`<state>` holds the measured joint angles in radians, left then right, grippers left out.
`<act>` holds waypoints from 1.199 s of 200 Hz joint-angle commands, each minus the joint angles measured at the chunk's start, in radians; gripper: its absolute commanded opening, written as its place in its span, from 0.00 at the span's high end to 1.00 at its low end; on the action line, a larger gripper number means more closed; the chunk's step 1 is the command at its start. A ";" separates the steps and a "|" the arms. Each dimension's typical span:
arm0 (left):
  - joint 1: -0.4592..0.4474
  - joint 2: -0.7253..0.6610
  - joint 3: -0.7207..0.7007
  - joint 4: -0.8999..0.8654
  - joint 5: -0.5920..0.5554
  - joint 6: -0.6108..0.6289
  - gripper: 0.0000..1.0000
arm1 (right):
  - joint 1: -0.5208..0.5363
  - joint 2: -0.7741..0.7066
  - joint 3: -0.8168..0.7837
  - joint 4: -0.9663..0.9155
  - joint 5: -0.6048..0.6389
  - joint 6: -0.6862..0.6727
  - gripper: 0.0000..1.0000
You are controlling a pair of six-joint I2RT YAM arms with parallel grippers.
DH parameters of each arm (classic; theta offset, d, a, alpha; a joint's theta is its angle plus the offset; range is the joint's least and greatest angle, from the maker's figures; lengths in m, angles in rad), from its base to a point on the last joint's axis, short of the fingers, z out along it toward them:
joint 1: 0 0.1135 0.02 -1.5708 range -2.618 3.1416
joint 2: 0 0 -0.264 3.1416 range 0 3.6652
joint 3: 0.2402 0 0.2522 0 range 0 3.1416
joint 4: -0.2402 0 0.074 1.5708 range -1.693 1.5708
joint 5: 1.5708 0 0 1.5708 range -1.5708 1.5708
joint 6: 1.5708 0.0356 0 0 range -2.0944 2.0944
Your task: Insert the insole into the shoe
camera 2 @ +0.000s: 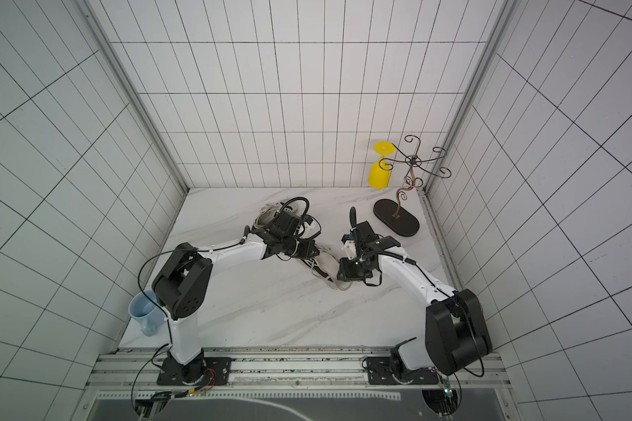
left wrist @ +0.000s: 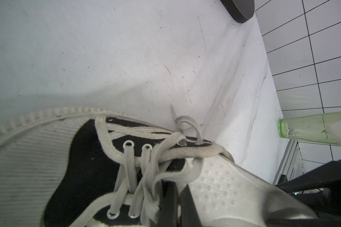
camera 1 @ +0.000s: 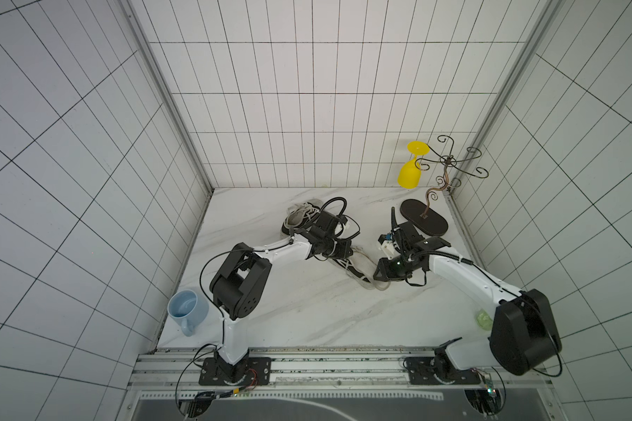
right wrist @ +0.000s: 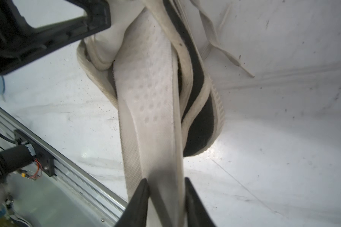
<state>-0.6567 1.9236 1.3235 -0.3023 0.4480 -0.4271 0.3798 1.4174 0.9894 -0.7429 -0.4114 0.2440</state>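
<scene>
Jutting from the black shoe (right wrist: 201,121) is a white dotted insole (right wrist: 150,88).

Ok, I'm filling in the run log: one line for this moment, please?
left gripper: shut on shoe | right gripper: closing on insole | insole: front end in shoe, rest outside

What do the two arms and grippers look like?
The left arm and right arm match: white link shells, bulky black joint housings, black base plates. Thin black cables run along each. The left gripper and right gripper are black with tapered black fingers. No markings legible.
</scene>
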 commanded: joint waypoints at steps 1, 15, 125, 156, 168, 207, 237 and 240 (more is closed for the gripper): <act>-0.016 -0.031 0.000 0.015 -0.014 0.019 1.00 | -0.023 0.005 -0.042 0.011 -0.008 0.053 0.80; -0.030 -0.028 0.014 -0.010 0.001 0.047 1.00 | -0.032 0.013 -0.018 0.029 -0.002 0.061 0.82; -0.056 -0.007 0.085 -0.084 0.094 0.167 1.00 | -0.050 0.214 0.301 0.021 -0.017 0.005 0.84; -0.050 -0.003 0.086 -0.062 0.100 0.134 1.00 | -0.043 0.271 0.347 0.017 -0.028 -0.024 0.85; -0.045 -0.002 0.081 -0.044 0.098 0.101 1.00 | -0.034 0.281 0.339 0.016 -0.021 -0.035 0.86; -0.037 -0.002 0.083 -0.027 0.068 0.057 1.00 | -0.011 0.244 0.257 0.004 0.028 -0.035 0.81; -0.037 0.003 0.086 -0.047 0.042 0.072 1.00 | -0.034 0.147 0.207 -0.029 0.057 0.004 0.56; -0.036 0.003 0.085 -0.047 0.039 0.072 1.00 | -0.035 0.140 0.201 -0.037 0.058 0.007 0.55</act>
<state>-0.6971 1.9240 1.3735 -0.3843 0.5053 -0.3531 0.3576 1.6485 1.2545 -0.7219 -0.3912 0.2230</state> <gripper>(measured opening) 0.047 0.406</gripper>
